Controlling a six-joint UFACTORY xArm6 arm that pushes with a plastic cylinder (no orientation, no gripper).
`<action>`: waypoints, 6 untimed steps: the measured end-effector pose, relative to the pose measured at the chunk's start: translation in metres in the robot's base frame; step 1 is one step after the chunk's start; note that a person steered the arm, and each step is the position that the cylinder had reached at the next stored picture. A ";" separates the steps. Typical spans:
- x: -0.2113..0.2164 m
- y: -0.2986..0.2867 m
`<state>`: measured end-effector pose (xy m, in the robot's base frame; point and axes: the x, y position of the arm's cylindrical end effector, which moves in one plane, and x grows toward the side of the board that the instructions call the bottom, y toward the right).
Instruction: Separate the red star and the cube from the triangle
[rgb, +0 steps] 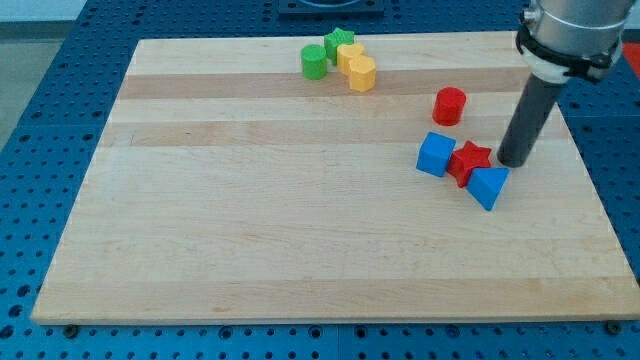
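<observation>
Pale smooth wooden board (300, 250) with visible grain; matt dark rod (527, 120); perforated blue table (60, 80).

Rod: showing as a straight, dark cylinder
Tip (512, 163): showing blunt and black
Collar: showing grey, banded black

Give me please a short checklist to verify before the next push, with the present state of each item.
1. My tip is visible and on the board: ok.
2. My tip is beside the target group, just to the view's right of the red star: ok.
3. Red star and blue cube already apart from the blue triangle: not ok, the star touches both.
4. Red cylinder stands clear of the group, toward the view's top: ok.
5. Green and yellow blocks are far from the push path: ok.
6. Triangle has room before the board edge: ok.
</observation>
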<state>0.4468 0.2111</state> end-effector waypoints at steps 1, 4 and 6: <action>0.016 -0.008; 0.016 -0.059; 0.015 -0.096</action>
